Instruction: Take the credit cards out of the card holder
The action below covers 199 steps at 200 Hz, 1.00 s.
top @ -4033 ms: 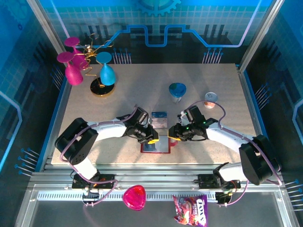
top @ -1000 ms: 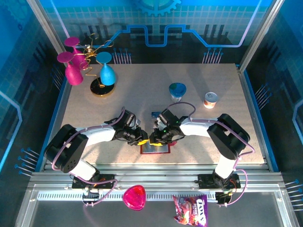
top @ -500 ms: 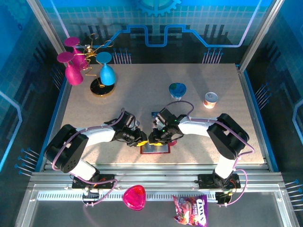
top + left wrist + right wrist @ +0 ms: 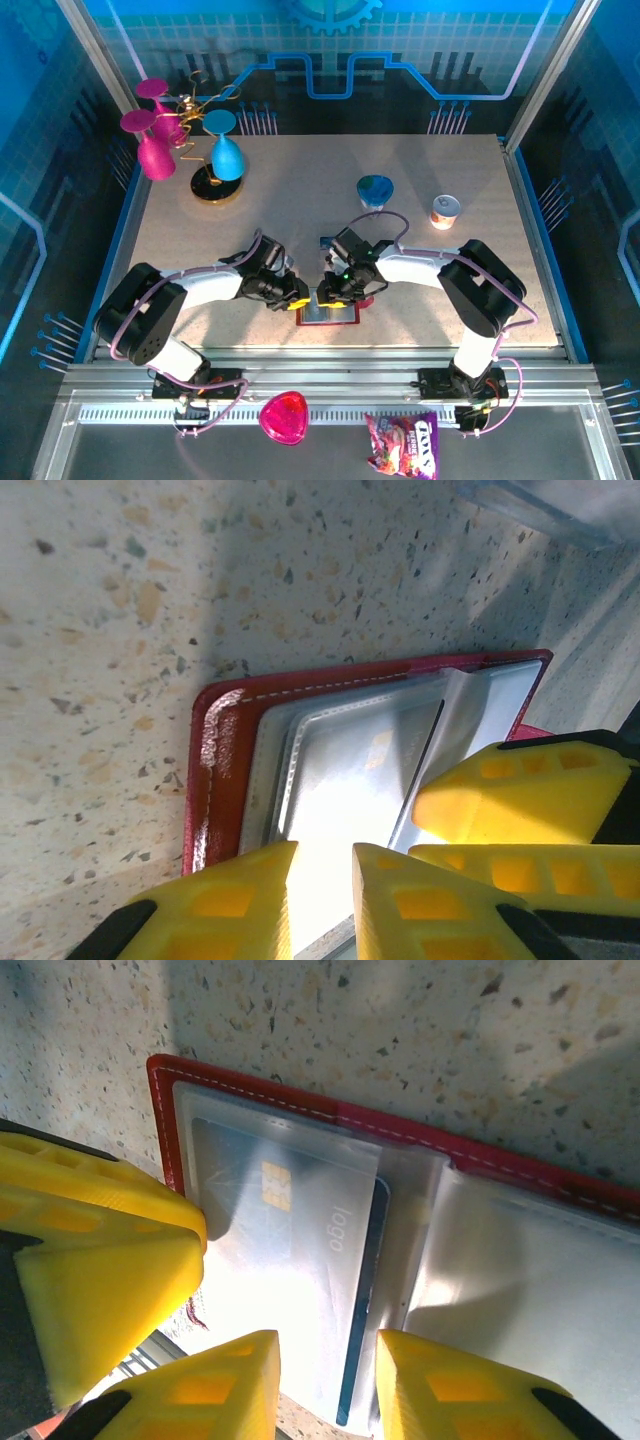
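Credit cards lie directly under the right gripper (image 4: 325, 1380). Its two blocky yellow plastic fingers (image 4: 215, 1385), hollowed with square cells, stand a little apart over the near end of a pale card (image 4: 285, 1225). That card bears a gold chip and the word "logo" and is tucked in a cloudy clear pocket. A dark card (image 4: 365, 1290) shows as a thin edge just beside it, and nothing is pinched in the gap. The left gripper (image 4: 320, 875) comes in from the opposite side. Its matching yellow fingers (image 4: 430, 905) are parted by a narrow slit through which glaring plastic shows; whether their tips press on the pockets I cannot tell. The two grippers are just beside each other, a finger of each intruding into the other's wrist view. Around the cards the card holder (image 4: 300, 1108) lies open and flat. It is a glossy dark red rectangle with rounded corners and pale stitching along its rim, and among its floppy greyish sleeves (image 4: 340, 750) one leaf curls up. From above it sits near the front edge of the table (image 4: 450, 160), a matt beige slab with a speckled, stone-like surface. Farther back stand a rounded blue cup (image 4: 375, 190) and a small cylindrical can (image 4: 445, 211). In the far left corner a gold wire rack (image 4: 212, 188) carries pink and blue goblets. Below the table's front rail lie a translucent pink heart-shaped dish (image 4: 284, 417) and a crinkled candy bag (image 4: 402, 443).
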Each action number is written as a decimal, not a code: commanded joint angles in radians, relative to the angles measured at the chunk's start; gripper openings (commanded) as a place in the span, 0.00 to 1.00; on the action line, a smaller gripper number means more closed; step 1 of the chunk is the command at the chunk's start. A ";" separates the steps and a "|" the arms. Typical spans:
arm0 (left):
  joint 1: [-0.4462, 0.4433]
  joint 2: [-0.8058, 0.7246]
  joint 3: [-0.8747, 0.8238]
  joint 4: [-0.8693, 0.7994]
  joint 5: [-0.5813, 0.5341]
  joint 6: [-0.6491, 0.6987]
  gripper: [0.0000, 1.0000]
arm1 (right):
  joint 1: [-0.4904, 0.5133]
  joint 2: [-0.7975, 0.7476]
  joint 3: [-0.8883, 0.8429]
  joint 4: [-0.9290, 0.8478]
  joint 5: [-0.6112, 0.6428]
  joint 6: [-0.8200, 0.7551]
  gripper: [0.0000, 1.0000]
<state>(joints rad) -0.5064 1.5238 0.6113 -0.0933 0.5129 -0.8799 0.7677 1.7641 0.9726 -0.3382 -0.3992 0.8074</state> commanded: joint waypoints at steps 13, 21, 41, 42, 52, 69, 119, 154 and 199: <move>0.007 0.007 0.001 -0.033 -0.002 0.031 0.18 | 0.017 -0.013 0.011 0.034 -0.033 0.013 0.29; 0.007 0.009 0.001 -0.033 -0.002 0.031 0.18 | 0.016 -0.011 0.012 0.039 -0.036 0.015 0.29; 0.007 0.009 0.001 -0.034 -0.001 0.030 0.18 | 0.017 -0.001 0.009 0.053 -0.045 0.019 0.29; 0.007 0.009 0.001 -0.034 -0.002 0.031 0.18 | 0.017 0.000 0.008 0.053 -0.045 0.020 0.29; 0.006 0.009 0.001 -0.034 -0.001 0.031 0.18 | 0.016 0.006 0.009 0.057 -0.047 0.021 0.29; 0.007 0.007 0.001 -0.036 -0.001 0.032 0.18 | 0.017 0.018 0.005 0.059 -0.049 0.021 0.29; 0.007 0.007 0.004 -0.038 -0.001 0.031 0.18 | 0.017 0.038 0.002 0.025 -0.025 0.005 0.31; 0.007 0.008 0.004 -0.042 -0.002 0.034 0.18 | 0.017 0.042 0.011 -0.013 0.002 -0.013 0.32; 0.008 0.015 0.000 -0.040 -0.005 0.035 0.18 | 0.019 0.031 0.021 -0.050 0.027 -0.026 0.35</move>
<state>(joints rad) -0.5056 1.5238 0.6113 -0.1005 0.5133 -0.8635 0.7715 1.7866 0.9794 -0.3134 -0.4175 0.8021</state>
